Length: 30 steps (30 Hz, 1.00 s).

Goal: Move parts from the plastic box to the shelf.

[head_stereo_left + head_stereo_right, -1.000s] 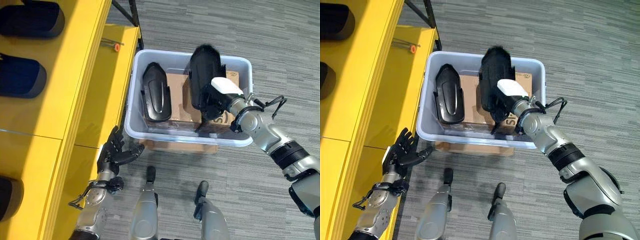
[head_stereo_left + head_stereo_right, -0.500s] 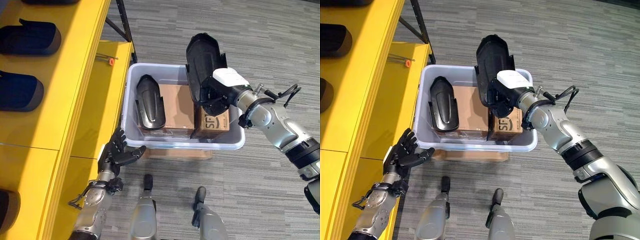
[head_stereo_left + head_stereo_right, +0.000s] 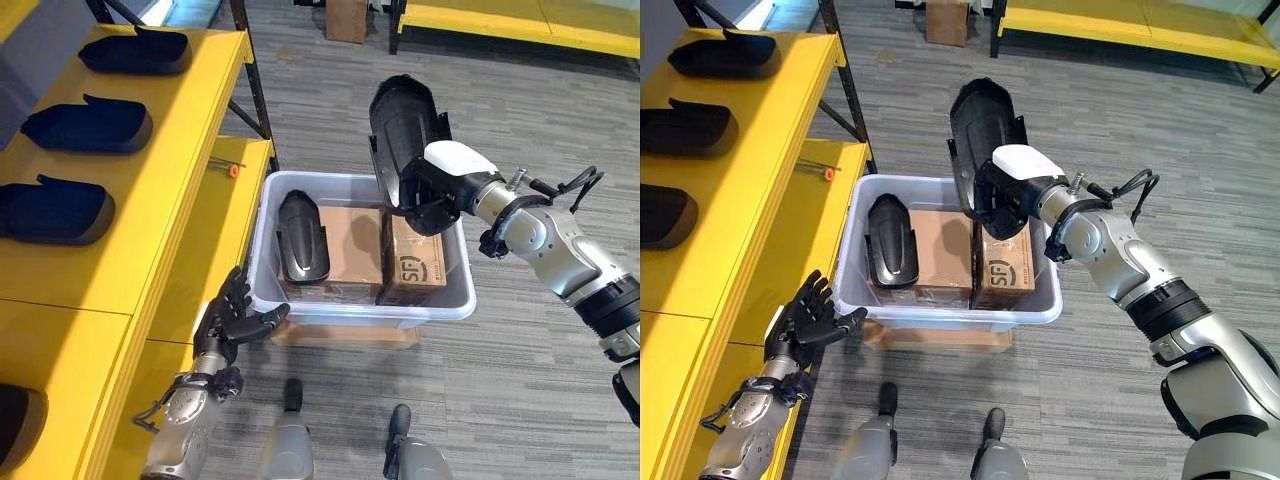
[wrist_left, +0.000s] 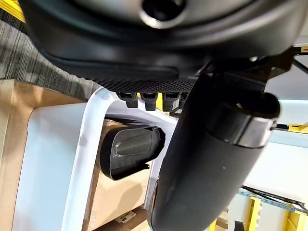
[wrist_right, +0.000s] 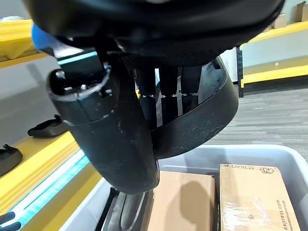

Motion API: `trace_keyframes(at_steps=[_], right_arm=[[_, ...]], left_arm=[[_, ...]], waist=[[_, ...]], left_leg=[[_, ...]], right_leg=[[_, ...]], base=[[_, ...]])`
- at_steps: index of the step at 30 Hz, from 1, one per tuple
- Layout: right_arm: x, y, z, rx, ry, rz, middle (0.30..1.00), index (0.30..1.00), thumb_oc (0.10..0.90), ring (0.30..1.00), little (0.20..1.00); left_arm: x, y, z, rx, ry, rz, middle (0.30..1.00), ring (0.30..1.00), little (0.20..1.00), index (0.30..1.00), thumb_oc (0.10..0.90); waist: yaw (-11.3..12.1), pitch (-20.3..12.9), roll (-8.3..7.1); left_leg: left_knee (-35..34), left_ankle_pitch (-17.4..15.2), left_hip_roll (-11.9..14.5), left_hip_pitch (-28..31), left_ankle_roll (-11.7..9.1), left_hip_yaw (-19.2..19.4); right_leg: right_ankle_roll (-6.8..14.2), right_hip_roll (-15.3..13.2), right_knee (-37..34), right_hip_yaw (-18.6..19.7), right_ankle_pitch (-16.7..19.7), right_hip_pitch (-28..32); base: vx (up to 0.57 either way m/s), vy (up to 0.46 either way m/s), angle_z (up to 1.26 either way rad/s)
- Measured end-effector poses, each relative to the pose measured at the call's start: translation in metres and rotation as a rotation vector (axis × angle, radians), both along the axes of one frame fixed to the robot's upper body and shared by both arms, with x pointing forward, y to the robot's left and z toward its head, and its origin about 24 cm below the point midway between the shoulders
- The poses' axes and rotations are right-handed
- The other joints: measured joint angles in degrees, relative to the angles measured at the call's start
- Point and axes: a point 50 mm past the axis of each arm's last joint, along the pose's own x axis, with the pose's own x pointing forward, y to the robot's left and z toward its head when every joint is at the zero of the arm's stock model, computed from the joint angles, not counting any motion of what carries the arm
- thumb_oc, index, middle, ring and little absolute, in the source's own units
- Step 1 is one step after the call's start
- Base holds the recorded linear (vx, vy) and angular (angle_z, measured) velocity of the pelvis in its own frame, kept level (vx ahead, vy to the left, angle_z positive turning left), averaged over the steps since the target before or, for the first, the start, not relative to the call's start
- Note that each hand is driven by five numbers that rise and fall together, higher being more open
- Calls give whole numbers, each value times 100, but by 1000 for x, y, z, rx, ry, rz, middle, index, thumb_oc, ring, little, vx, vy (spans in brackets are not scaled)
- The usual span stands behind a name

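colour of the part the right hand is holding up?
Black. The part gripped by the right hand above the plastic box shows best in the right eye view.

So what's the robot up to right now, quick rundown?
Right hand shut on black part, above box. Left hand open beside box. One part left inside. Nothing blocking shelf.

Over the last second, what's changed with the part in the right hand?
The right hand, shut on the black part, has lifted it from inside the plastic box to above the box's far rim. The camera has tilted too. The second black part stays in the box; the left hand stays open beside it.
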Motion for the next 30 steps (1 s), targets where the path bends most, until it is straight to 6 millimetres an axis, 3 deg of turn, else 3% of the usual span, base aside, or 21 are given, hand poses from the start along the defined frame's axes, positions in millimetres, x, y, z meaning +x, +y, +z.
trace_keyframes(at_steps=[3,7,8,9,10,11,12,13,14,15,16,17,19,20,21,22,24,26,29,30], right_arm=[[1,4,-7,-20,26,14,300,300,400,300,300],[2,17,-3,-27,22,64,300,300,400,300,300],[2,17,0,-30,13,67,300,300,400,300,300],[2,16,1,-32,10,64,300,300,400,300,300],[2,16,-1,-36,12,61,300,300,400,300,300],[1,13,-5,-57,28,53,300,300,400,300,300],[1,13,-4,-57,27,58,300,300,400,300,300],[1,14,-3,-56,17,61,300,300,400,300,300],[1,15,-2,-56,13,65,300,300,400,300,300],[0,13,-5,-58,19,62,300,300,400,300,300],[-2,5,-14,-64,44,39,300,300,400,300,300],[-1,-4,-11,-68,40,-6,300,300,400,300,300],[-3,-18,-9,-11,23,-58,300,300,400,300,300],[-4,-23,-11,2,21,-76,300,300,400,300,300],[-9,-38,-16,30,23,-122,300,300,400,300,300],[-10,-42,-18,31,23,-137,300,300,400,300,300],[-10,-41,-18,35,23,-130,300,300,400,300,300],[-13,-46,-22,44,27,-141,300,300,400,300,300],[-17,-48,-32,47,52,-141,300,300,400,300,300],[-18,-46,-36,50,62,-135,300,300,400,300,300]], left_arm=[[-6,3,-5,0,25,16,1000,1000,1000,1000,900],[-24,13,-16,3,78,57,1000,1000,1000,1000,900],[-26,12,-19,-2,90,59,1000,1000,1000,1000,900],[-29,11,-22,-10,102,64,1000,1000,1000,1000,900],[-30,12,-23,-11,110,67,1000,1000,1000,1000,900],[-29,13,-26,-1,135,59,1000,1000,1000,1000,900],[-32,15,-30,0,155,68,1000,1000,1000,1000,900],[-33,15,-31,2,156,64,1000,1000,1000,1000,900],[-31,12,-31,0,157,51,1000,1000,1000,1000,900],[-26,3,-32,-3,158,12,1000,1000,1000,1000,900],[-20,-7,-28,-13,130,-47,1000,1000,1000,1000,900],[-11,-15,-16,-26,70,-84,1000,1000,1000,1000,900],[3,-22,-12,-35,49,-108,1000,1000,1000,1000,900],[6,-26,-13,-48,47,-108,1000,1000,1000,1000,900],[5,-31,-15,-55,52,-121,1000,1000,1000,1000,900],[1,-28,-18,-49,72,-106,1000,1000,1000,1000,900],[-9,-22,-27,-40,117,-91,1000,1000,1000,1000,900],[-15,-18,-31,-30,144,-88,1000,1000,1000,1000,900],[-18,-17,-33,-26,155,-84,1000,1000,1000,1000,900],[-19,-14,-33,-23,155,-76,1000,1000,1000,1000,900]], waist=[[25,-58,106],[297,-95,381],[290,-102,481],[290,-116,574],[288,-123,578],[218,-130,468],[330,-134,454],[353,-161,378],[351,-206,222],[25,-212,191],[-389,-250,230],[-340,-291,309],[-402,-288,312],[-480,-292,314],[-740,-380,453],[-773,-401,439],[-633,-401,450],[-604,-398,433],[-495,-409,396],[-439,-416,314]], left_leg=[[33,1,132,0,-47,-164],[-124,293,492,-115,-414,-303],[-256,373,546,-154,-367,-381],[-403,392,594,-234,-100,-413],[-482,-3,622,-329,475,-215],[-146,-356,727,-596,256,319],[128,-32,842,-320,5,397],[958,-218,730,-364,19,347],[2362,-450,569,-618,-4,388],[3891,-728,488,-642,-49,730],[3157,-693,595,172,-206,1062],[2247,-529,675,716,-277,1039],[2074,-1162,632,679,-412,1195],[1904,-1191,599,652,-327,1257],[1257,-1500,563,736,-107,1812],[667,-1397,239,777,-284,1914],[642,-1363,-15,667,-67,1826],[766,-1356,-248,454,64,1668],[815,-1339,-391,433,155,1533],[887,-1357,-448,373,181,1459]], right_leg=[[-134,60,690,-81,-383,-226],[-485,334,1833,-183,-962,-883],[-540,355,1967,-255,-1059,-1000],[-667,362,2123,-369,-1147,-1114],[-859,378,2271,-436,-1200,-1217],[-978,164,1976,-749,-1075,-1238],[-1318,163,1856,-900,-1050,-1202],[-1886,33,1905,-1061,-999,-1331],[-1818,-109,1817,-1025,-816,-1494],[-1483,-302,1311,-1349,-519,-1284],[-1346,-334,1121,-1652,-503,-1105],[-1342,-228,1205,-1754,-516,-1256],[-1378,-506,1367,-2309,-382,-1344],[-1327,-580,1422,-2338,-481,-1350],[-1118,-862,1456,-2781,-396,-1321],[-879,-1033,1371,-2727,-266,-1492],[-657,-1037,979,-2449,-46,-1510],[-485,-1288,910,-2442,161,-1462],[-421,-1373,789,-2392,380,-1371],[-524,-1399,702,-2329,637,-1338]], base=[[-204,-194,16],[-233,-142,2],[-192,-142,36],[-154,-102,55],[-177,-114,144],[-304,-183,140],[-391,-270,123],[-306,-212,21],[-121,-56,56],[-62,61,157],[-170,191,175],[-136,172,138],[-93,198,81],[-63,249,162],[-46,315,155],[-41,269,127],[-39,188,25],[-17,151,56],[-9,91,42],[4,60,37]])
